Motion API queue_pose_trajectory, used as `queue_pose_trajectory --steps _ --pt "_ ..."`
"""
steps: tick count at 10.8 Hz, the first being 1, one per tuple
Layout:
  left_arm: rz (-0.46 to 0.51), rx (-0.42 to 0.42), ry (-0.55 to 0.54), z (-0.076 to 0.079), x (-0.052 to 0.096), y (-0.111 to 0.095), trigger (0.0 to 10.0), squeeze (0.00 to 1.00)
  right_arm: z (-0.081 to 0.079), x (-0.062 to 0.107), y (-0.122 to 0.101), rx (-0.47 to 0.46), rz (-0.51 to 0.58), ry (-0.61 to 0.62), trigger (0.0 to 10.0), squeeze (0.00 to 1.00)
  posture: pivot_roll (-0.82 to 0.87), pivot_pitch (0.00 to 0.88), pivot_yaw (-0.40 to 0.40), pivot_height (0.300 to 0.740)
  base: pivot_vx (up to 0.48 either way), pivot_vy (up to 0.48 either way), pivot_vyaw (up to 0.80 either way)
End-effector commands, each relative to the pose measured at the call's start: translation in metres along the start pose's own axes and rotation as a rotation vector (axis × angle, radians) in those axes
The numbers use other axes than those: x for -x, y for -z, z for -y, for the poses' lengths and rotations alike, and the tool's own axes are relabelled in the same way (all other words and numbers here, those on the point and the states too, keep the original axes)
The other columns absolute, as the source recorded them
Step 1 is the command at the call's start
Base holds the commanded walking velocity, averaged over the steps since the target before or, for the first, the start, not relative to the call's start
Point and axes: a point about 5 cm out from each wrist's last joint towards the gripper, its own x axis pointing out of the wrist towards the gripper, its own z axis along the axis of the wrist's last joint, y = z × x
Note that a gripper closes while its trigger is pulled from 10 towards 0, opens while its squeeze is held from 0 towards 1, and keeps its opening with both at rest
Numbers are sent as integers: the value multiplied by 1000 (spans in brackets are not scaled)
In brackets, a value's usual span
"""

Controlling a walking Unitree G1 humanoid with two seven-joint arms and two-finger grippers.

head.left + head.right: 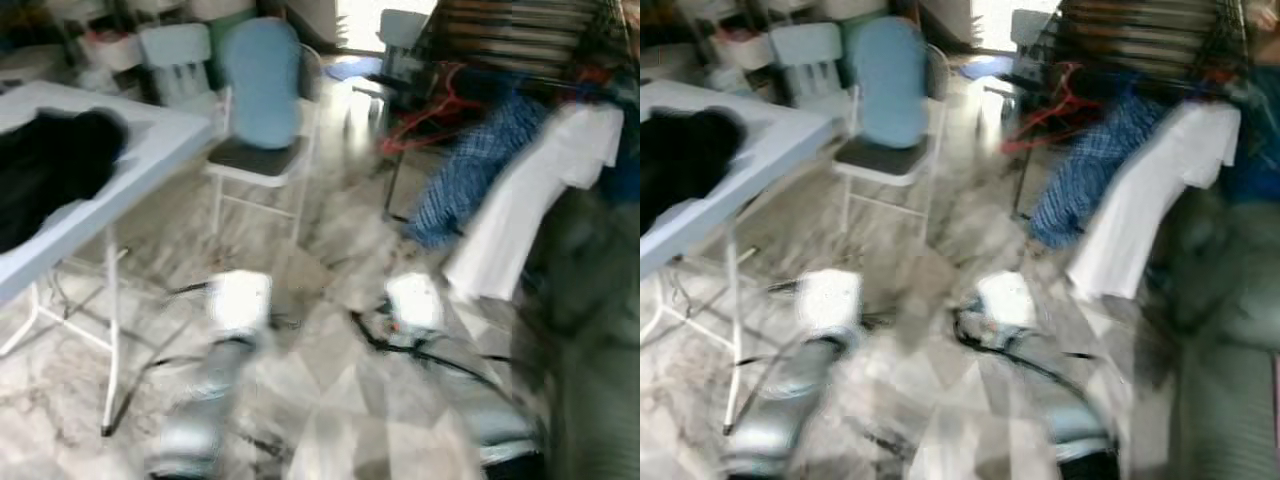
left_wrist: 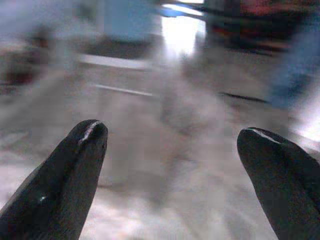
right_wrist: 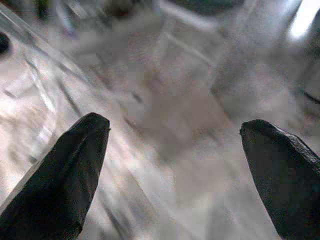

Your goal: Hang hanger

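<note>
The room has a pale marble floor [image 1: 330, 400], and everything looks smeared, as if the robot is walking. A light blue counter [image 1: 150, 150] with a black cloth [image 1: 50, 165] on it is off to the left of the left end effector [image 2: 172, 150]. A blue chair [image 1: 262, 100] stands ahead of it.

Both arms hang low over the floor. The left end effector is wide open and holds nothing. The right end effector [image 3: 175, 150] is wide open too, and also holds nothing.

The red hanger [image 1: 435, 110] is far ahead and a bit to the right, well apart from both end effectors. It sits by a rack where a blue checked cloth [image 1: 470, 170] and a white shirt [image 1: 530, 190] hang. It seems to lie slanted, but the blur makes that hard to tell. The right end effector is on the hanger's side, so it looks like the nearer one. The robot probably has to walk forward and to the right before that arm can reach.
</note>
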Motion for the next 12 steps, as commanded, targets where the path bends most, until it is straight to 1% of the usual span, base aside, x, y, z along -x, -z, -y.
queue_pose_trajectory --steps 1,2,3,4,5,6,7,8,9,10,11,12 --pt "11 -13 -41 -3 4 2 10000 0 13 3 -2 11 18 62 10000 0 -54 0 25 740 0 0 0" --pt "10 -42 -124 -19 9 7 10000 0 18 1 0 9 16 95 10000 0 -50 0 25 740 0 0 0" --pt "16 -45 -181 -30 11 9 10000 0 24 0 3 30 12 127 10000 0 -46 0 22 740 0 0 0" --pt "14 -24 -211 -38 14 12 10000 0 31 2 7 6 11 164 10000 0 -41 0 20 740 0 0 0" --pt "9 -20 -196 -41 18 21 10000 0 38 4 16 -29 32 177 10000 0 -24 0 26 740 0 0 0" --pt "14 -19 -202 -44 21 22 10000 0 44 4 19 -25 49 220 10000 0 -16 0 35 740 0 0 0" --pt "37 2 -205 -46 26 20 10000 0 48 4 10 -7 100 242 10000 0 -19 0 32 740 0 0 0" --pt "43 -1 -195 -49 31 22 10000 0 48 5 1 22 138 236 10000 0 -19 0 21 740 0 0 0" --pt "30 3 -206 -54 32 27 10000 0 50 5 -1 48 146 215 10000 0 -21 0 13 740 0 0 0" --pt "52 10 -215 -54 28 22 10000 0 52 4 -3 56 154 211 10000 0 -28 0 16 740 0 0 0" --pt "66 24 -222 -51 25 19 10000 0 50 2 -8 69 170 192 10000 0 -39 0 20 740 0 0 0" --pt "72 26 -204 -45 21 17 10000 0 48 -2 -12 74 177 182 10000 0 -38 0 19 740 0 0 0"
